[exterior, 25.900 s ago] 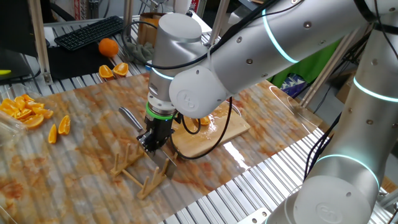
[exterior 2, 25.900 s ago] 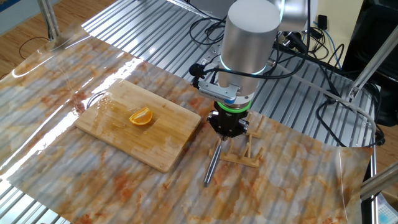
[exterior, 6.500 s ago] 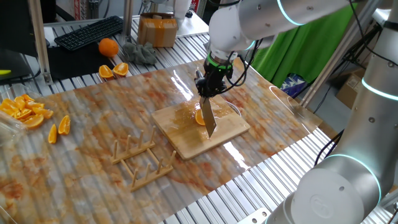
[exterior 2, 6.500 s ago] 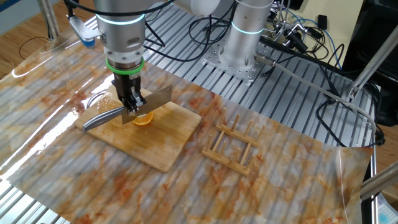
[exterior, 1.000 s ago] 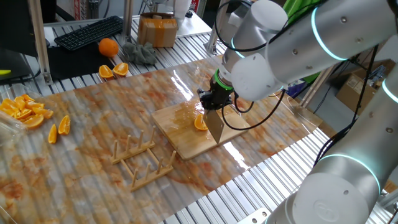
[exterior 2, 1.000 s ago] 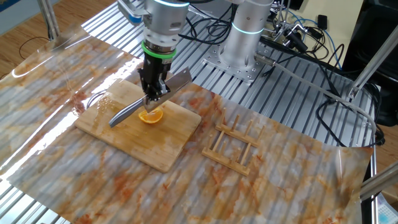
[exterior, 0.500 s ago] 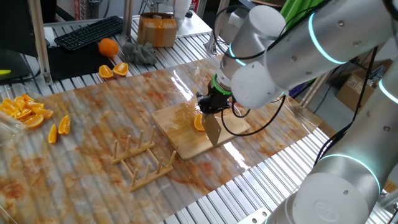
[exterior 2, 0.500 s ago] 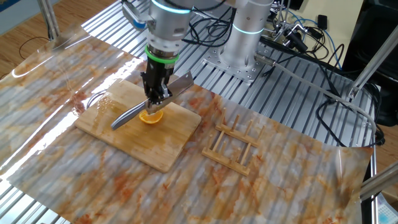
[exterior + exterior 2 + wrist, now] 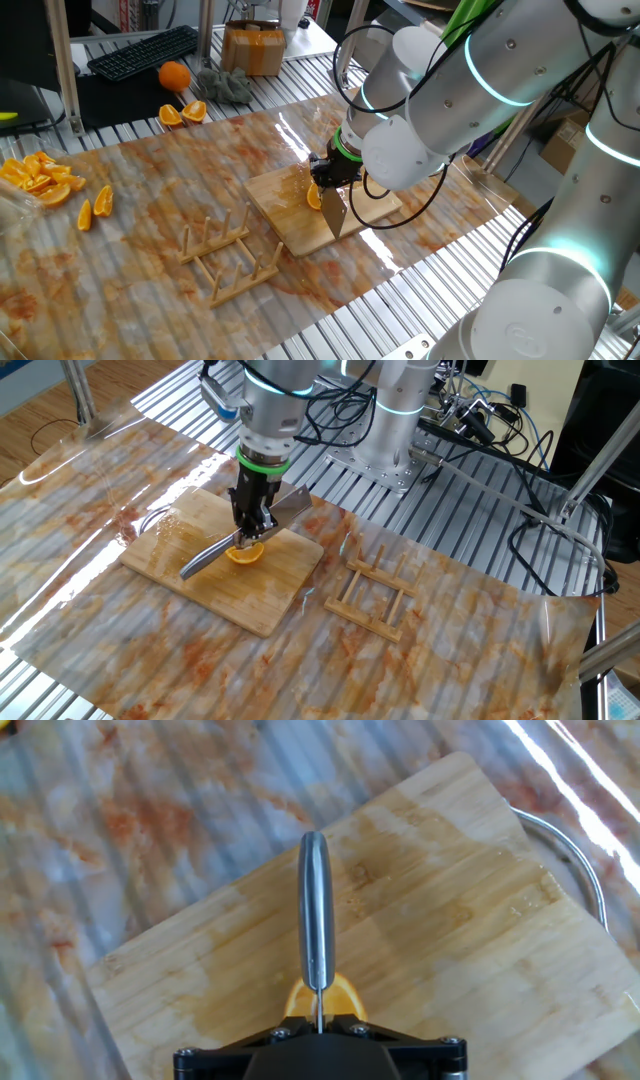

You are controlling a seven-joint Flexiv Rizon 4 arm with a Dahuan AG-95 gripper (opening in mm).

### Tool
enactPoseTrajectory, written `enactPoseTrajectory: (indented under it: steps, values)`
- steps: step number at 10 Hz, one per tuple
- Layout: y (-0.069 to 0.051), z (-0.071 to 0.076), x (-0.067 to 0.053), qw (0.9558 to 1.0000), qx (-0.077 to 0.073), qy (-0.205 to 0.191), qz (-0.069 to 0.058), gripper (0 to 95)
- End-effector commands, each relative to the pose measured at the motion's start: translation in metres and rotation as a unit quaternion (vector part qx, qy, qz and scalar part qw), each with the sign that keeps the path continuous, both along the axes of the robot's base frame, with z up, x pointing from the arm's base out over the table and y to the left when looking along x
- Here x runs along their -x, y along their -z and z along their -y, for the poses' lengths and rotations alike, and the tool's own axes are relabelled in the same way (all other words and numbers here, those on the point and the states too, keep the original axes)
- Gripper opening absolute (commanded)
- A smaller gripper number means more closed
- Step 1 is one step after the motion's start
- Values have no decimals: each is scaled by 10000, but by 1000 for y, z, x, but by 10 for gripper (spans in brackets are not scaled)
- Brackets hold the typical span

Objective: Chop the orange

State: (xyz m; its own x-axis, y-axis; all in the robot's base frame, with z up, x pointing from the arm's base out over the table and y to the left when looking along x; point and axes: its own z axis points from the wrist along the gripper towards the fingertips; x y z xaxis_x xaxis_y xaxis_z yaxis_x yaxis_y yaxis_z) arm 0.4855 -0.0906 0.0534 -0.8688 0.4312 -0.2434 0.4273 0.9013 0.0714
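Note:
A small orange (image 9: 245,555) wedge lies on the wooden board (image 9: 196,582), near its middle. My gripper (image 9: 250,528) stands right above it, shut on a steel knife (image 9: 207,559) by the blade's back. The knife runs slantwise across the orange, its edge down on it. In the hand view the knife (image 9: 316,915) points straight away from the gripper (image 9: 319,1022), and the orange (image 9: 341,996) peeks out on both sides of it. From the other side, the blade (image 9: 334,214) hangs below the gripper (image 9: 327,176), beside the orange (image 9: 314,196).
A wooden rack (image 9: 226,256) lies left of the board (image 9: 300,230). A heap of orange wedges (image 9: 40,178), two loose wedges (image 9: 182,113), a whole orange (image 9: 174,74) and a keyboard (image 9: 145,50) sit at the back left. A wire ring (image 9: 582,872) pokes out beside the board.
The gripper has moved over to the board with the knife, and its edge now rests on the orange. The orange has shifted slightly on the board.

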Motion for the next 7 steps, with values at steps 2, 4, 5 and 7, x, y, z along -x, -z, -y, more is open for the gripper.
enactPoseTrajectory:
  steps: [2,4,5,7]
  values:
    - [8,0,3,9997,-68,141,161,0]
    - [30,-3,4,9993,56,178,324,0]
    - [29,-3,4,9994,70,188,285,0]
    - [27,-3,4,9995,14,192,248,0]
